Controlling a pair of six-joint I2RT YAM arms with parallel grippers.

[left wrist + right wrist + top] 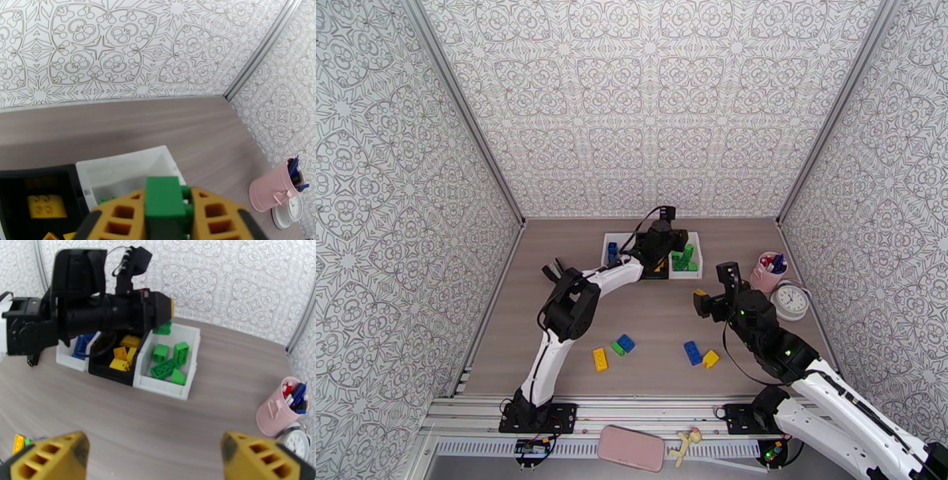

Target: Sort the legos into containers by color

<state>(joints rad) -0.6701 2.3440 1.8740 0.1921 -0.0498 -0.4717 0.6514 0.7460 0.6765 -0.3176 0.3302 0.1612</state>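
My left pincer (166,213) is clamped on a green lego (163,199), which stands upright btw the yellow fingers (118,221). Right below it is the right-hand white bin (122,169). The black bin (39,173) touches that bin on the pincer's left, w/ a yellow brick (46,206) lying inside. From the right wrist cam, the held lego sits over that white bin's back rim, above the green bricks (173,358) already in it.

My right pincer (154,461) gapes wide w/ nothing btw the fingers, over bare table (138,417). The bin row is well ahead of it: blue bricks (81,346) in the left white bin (71,360), yellow ones in the black, green in the right white. A pink pen cup (276,413) and a clock (296,443) are off to its right.

Top view, loose legos on the base side of the right pincer:
- a blue brick (693,353) touching a yellow one (710,359), near it
- further to its left, a yellow (600,359), green (618,348) and blue (626,343) cluster
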